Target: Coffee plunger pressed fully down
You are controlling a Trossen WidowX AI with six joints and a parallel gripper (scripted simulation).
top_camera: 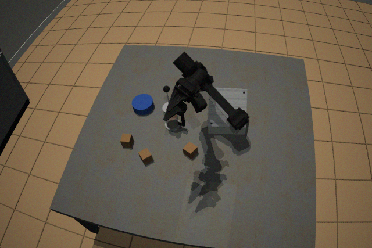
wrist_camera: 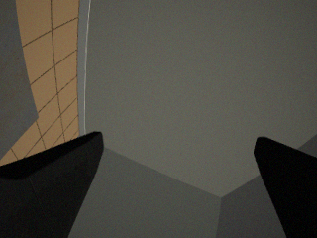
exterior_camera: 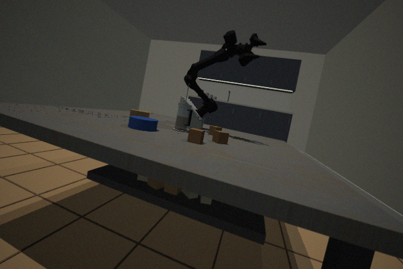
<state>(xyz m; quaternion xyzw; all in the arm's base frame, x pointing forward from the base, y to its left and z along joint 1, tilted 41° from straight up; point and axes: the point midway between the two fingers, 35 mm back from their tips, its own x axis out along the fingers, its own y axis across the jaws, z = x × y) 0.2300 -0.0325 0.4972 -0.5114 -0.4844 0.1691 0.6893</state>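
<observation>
The coffee press [top_camera: 173, 126] [exterior_camera: 182, 117] stands upright near the middle of the grey table [top_camera: 270, 164] [exterior_camera: 266, 174]. Its thin rod rises to a black plunger knob [top_camera: 165, 88], so the plunger is raised. My gripper [top_camera: 173, 121] [exterior_camera: 254, 51] [wrist_camera: 180, 143] is open and empty. In the exterior view it hangs high above the table, well above the knob and off to one side, touching nothing. The wrist view shows only the two spread fingers against the wall and floor; the press is out of that view.
A blue flat cylinder [top_camera: 143, 103] [exterior_camera: 142, 123] lies left of the press. Three brown cubes [top_camera: 127, 140] [top_camera: 145, 155] [top_camera: 190, 149] sit in front of it. The arm's base plate [top_camera: 235, 95] is right of the press.
</observation>
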